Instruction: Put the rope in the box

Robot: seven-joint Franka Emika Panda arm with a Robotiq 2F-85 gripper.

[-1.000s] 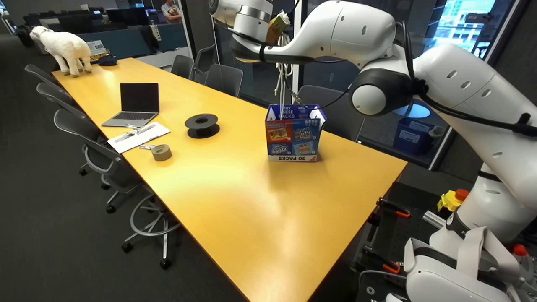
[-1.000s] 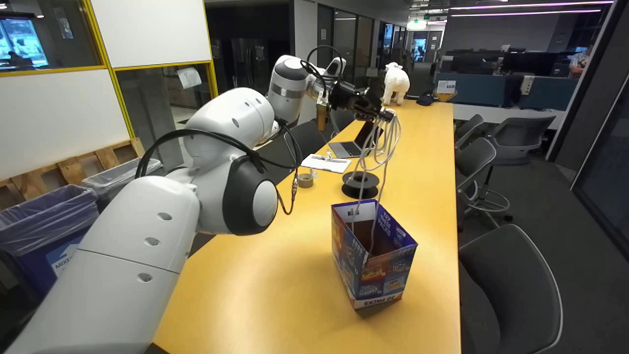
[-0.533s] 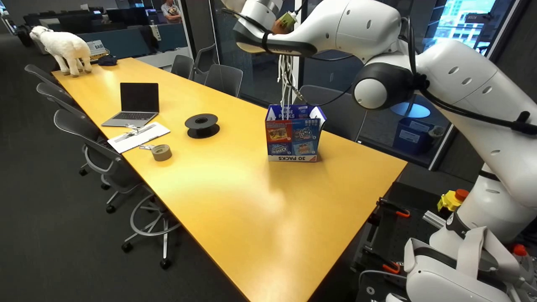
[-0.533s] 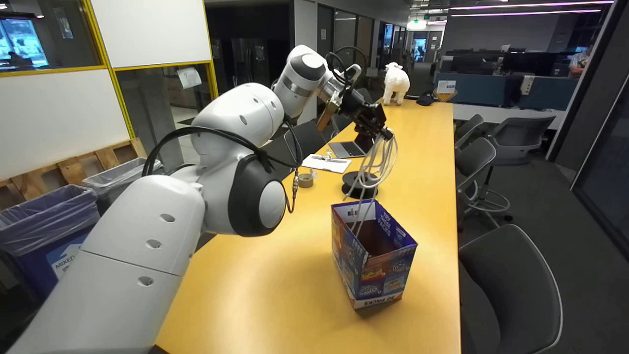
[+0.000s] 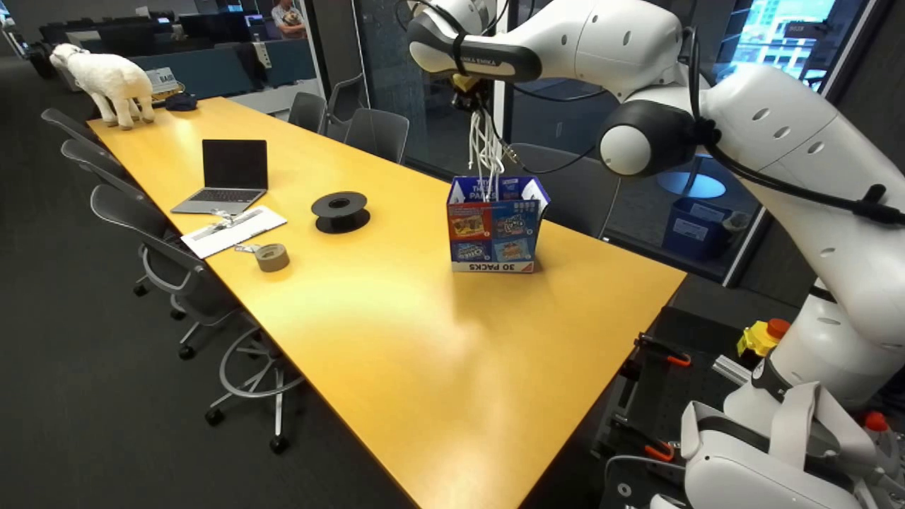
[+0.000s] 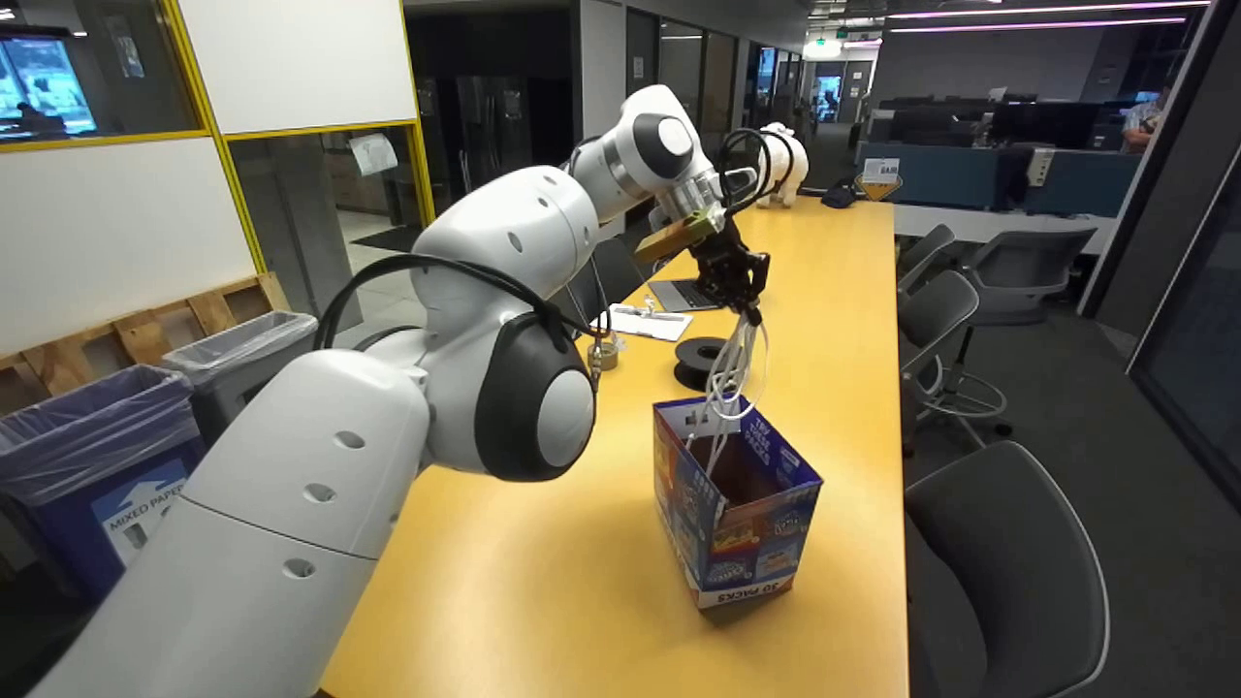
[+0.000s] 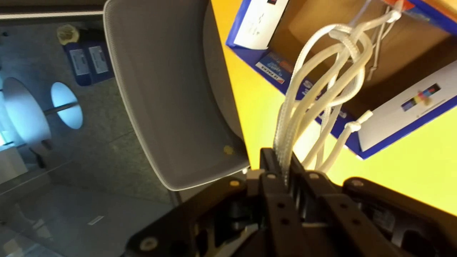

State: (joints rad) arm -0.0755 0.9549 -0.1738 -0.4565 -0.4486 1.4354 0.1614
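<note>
The box (image 6: 761, 543) stands upright on the table with its top open; it also shows in an exterior view (image 5: 495, 237) and in the wrist view (image 7: 410, 110). The white rope (image 6: 727, 373) hangs in loops from my gripper (image 6: 751, 314), and its lower strands reach into the box opening. The rope also shows in an exterior view (image 5: 483, 141) and in the wrist view (image 7: 290, 123). There my gripper (image 7: 282, 162) is shut on the rope's strands, pointing down above and beside the box rim. One knotted end hangs over the rim. The rope's lowest ends are partly hidden by the box walls.
A black spool (image 6: 700, 364) stands on the table behind the box. A tape roll (image 5: 272, 257), a clipboard (image 5: 235, 231) and a laptop (image 5: 230, 185) lie farther along. A grey chair (image 7: 171, 89) stands close to the table edge near the box.
My gripper has tilted to point downward and lowered, carrying the rope. The rope's loops hang lower, closer to the box opening. The box has not visibly moved.
</note>
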